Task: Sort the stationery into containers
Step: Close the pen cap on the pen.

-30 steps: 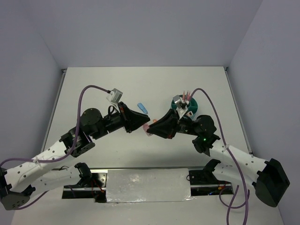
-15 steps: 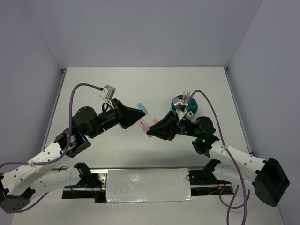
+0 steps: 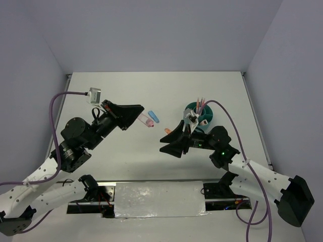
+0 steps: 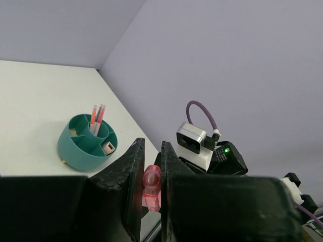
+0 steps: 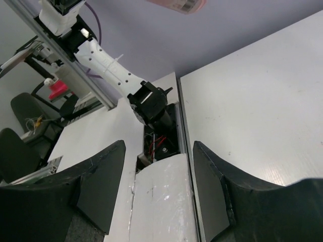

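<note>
We see the left gripper point(image 4: 151, 160) pinching a pink oblong piece point(image 4: 151, 184), at ten o'clock from the right gripper point(image 5: 159, 151), whose jaws stand wide and empty.

The top camera looked steeply down from behind the arm bases point(image 3: 90, 182) over the whole white table point(image 3: 151, 91). The left wrist camera sat close behind the translucent pink oblong piece point(image 4: 152, 182) in its fingers point(image 4: 128, 176), facing the round teal compartmented organiser cup point(image 4: 75, 151); both showed from above too. The right wrist camera faced the table's near edge.
</note>
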Robot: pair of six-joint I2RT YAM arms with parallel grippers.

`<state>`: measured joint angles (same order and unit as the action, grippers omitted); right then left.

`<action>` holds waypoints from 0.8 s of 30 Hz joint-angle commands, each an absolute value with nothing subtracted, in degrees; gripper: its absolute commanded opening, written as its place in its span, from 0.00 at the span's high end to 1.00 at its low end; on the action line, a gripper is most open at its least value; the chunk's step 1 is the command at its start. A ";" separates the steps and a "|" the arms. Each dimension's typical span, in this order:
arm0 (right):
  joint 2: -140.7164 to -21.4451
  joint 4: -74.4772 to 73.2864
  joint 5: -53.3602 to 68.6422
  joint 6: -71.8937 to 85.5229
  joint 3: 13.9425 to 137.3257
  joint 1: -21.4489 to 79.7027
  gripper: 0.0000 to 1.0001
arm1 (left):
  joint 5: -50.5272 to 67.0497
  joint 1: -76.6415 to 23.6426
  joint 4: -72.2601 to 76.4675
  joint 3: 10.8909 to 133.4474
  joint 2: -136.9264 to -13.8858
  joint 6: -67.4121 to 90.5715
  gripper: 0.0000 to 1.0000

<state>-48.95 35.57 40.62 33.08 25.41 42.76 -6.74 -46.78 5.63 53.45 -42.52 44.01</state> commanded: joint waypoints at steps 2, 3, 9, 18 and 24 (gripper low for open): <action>-46.33 35.34 35.53 31.91 26.45 43.15 0.36 | -4.58 -46.58 10.11 53.26 -42.71 45.18 1.00; -46.06 35.68 34.12 31.90 26.54 42.98 0.36 | -3.87 -46.58 10.19 53.35 -42.98 45.70 1.00; -45.17 41.65 32.86 29.63 28.03 42.98 0.34 | 1.05 -46.67 11.78 52.82 -43.59 49.21 1.00; -48.08 40.52 40.69 21.80 33.92 42.89 0.31 | 6.23 -46.67 10.28 52.82 -45.70 54.31 1.00; -49.56 42.35 47.36 22.23 36.47 42.98 0.31 | 7.03 -46.67 9.57 53.35 -46.93 54.76 1.00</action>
<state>-48.58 38.26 42.19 23.03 32.97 42.76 4.91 -46.74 6.92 52.82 -46.85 53.30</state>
